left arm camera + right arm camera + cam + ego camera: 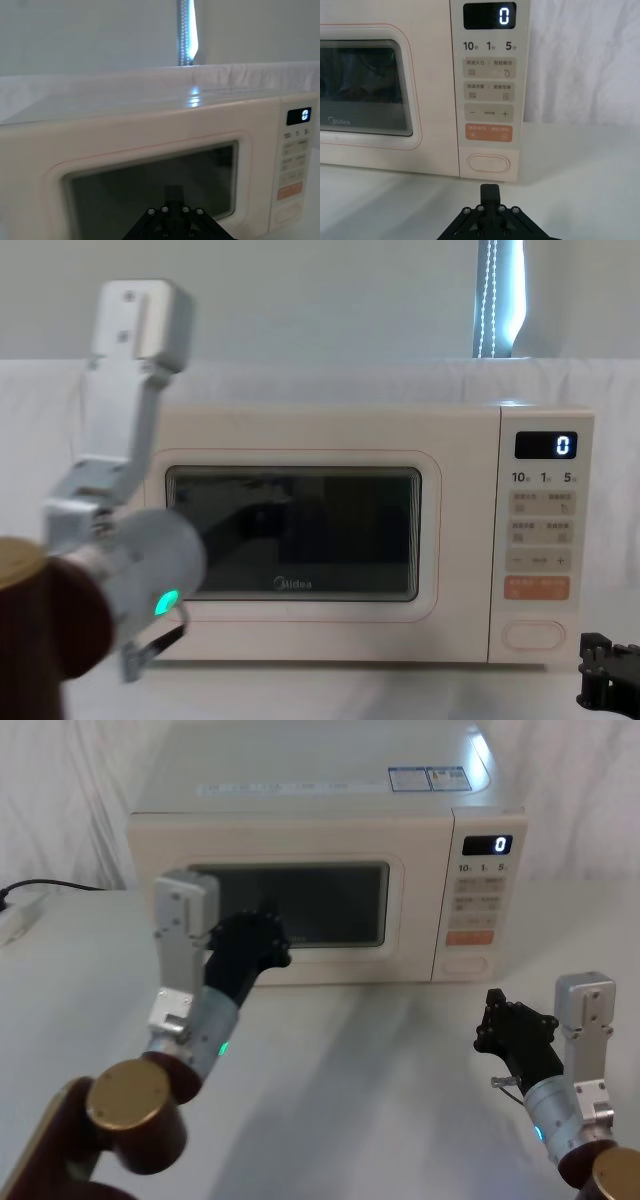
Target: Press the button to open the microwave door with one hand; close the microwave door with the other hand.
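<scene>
your left gripper (262, 932) sat against the shut microwave door (300, 910), jaws shut. your right gripper (500, 1016), fingers together, hung at six o'clock below the button (488, 163), table (360, 1050) between.

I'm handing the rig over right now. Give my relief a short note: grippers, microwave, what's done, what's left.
Left gripper: raised in front of the microwave door, at the left part of its window; contact cannot be judged.
Right gripper: low over the table, in front of and below the control panel, lined up with the button in its wrist view, still clear of it.
Microwave: door sits flush and shut, display reads 0.
Done: cannot tell whether a press-and-close cycle has happened.
Left: if none has, press the button with the right gripper, then push the door closed with the left.
</scene>
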Robot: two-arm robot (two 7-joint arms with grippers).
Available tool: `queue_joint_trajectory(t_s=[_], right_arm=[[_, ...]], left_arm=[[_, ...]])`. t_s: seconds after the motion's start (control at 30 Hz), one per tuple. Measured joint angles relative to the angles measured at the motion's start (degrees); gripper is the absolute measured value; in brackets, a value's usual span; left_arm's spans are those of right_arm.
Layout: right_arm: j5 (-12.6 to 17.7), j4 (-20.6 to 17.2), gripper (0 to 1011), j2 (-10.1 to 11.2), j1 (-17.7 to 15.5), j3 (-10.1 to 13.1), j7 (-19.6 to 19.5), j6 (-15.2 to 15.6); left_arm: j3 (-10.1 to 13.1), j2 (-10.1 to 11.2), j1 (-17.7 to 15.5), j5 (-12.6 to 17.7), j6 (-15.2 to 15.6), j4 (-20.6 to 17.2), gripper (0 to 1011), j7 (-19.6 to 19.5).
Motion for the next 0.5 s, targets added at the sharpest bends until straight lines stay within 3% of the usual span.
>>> queue_joint_trajectory(t_s=[0.2, 0.5], right_arm=[[0.0, 0.0, 0, 0.0, 0.0, 0.0, 0.0, 0.0], [0.0, 0.0, 0, 0.0, 0.0, 0.0, 0.0, 0.0]], left_arm=[[-2.6, 2.9, 5.6, -0.9, 1.0, -5.7, 0, -0.3], [-6.4, 6.1, 13.1, -3.3, 1.1, -11.1, 0, -1.6]])
